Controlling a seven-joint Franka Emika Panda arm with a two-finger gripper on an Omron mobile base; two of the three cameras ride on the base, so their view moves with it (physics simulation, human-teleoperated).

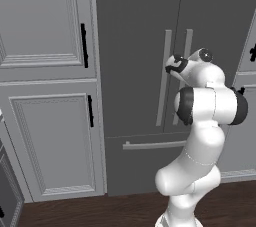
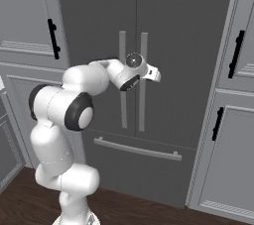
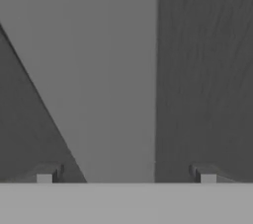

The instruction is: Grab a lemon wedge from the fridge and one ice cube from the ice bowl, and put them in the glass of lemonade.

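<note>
Item: gripper at fridge handle, doors shut.

Near: gripper (image 3: pixel 126 176), jaws spread to full width, nothing clasped; fingertips (image 3: pixel 45 177) stand either side of a light grey bar handle (image 3: pixel 116 80) running up between them. Beyond: fridge (image 1: pixel 135 31), dark grey, two doors closed, paired vertical handles, bottom drawer with horizontal bar (image 2: pixel 136 148). Flanking: light grey panelled cabinets (image 1: pixel 45 31) with black pulls, to both sides of the fridge.

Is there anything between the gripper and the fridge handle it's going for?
Nothing visible. The open gripper is right at the fridge, and in the hand view a light grey bar handle runs up between the fingertips. Both doors are shut.
</note>
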